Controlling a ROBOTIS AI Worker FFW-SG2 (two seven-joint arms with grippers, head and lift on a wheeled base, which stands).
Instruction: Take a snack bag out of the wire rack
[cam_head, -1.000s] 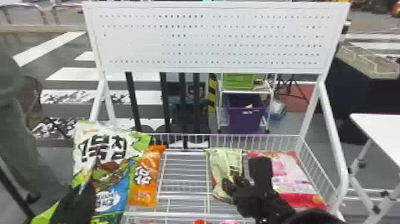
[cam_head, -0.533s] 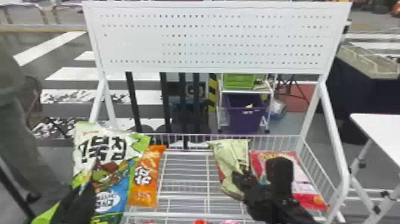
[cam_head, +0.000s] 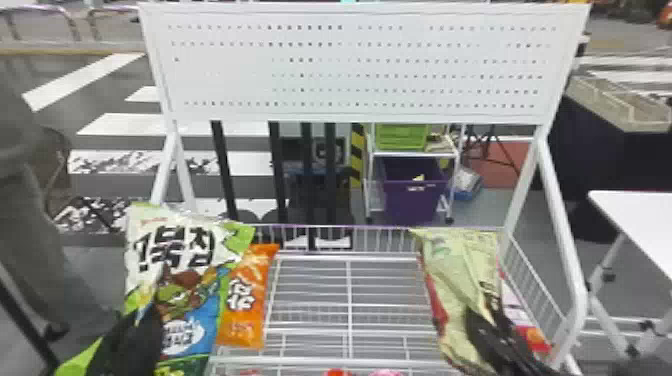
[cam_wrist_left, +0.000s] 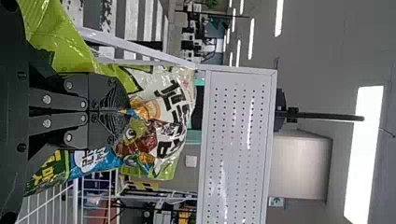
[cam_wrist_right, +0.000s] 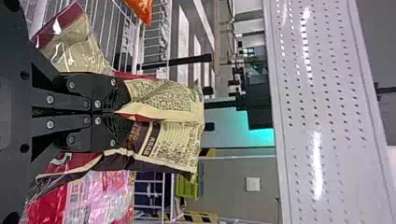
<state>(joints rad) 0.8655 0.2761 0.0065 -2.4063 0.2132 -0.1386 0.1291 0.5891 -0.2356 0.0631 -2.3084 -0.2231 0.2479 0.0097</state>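
At the lower right of the head view, my right gripper (cam_head: 492, 325) is at the cream snack bag (cam_head: 455, 280). In the right wrist view my right gripper (cam_wrist_right: 116, 113) is shut on the cream bag (cam_wrist_right: 173, 126), pinching a fold of it. My left gripper (cam_head: 135, 330) stands at the left of the wire rack (cam_head: 348, 295). In the left wrist view my left gripper (cam_wrist_left: 122, 112) is shut in front of the green-and-white snack bag (cam_wrist_left: 161, 98), shown upright at the rack's left in the head view.
An orange bag (cam_head: 244, 300) lies beside the green-and-white one. Red-and-pink bags (cam_wrist_right: 93, 196) lie at the rack's right side. A white perforated board (cam_head: 360, 65) spans the back above, with slanted side posts. A white table (cam_head: 640, 225) stands at the right.
The right gripper has moved right and toward the bottom edge, and the cream bag has shifted right and stands higher, covering much of the red bag. The left arm looks unmoved.
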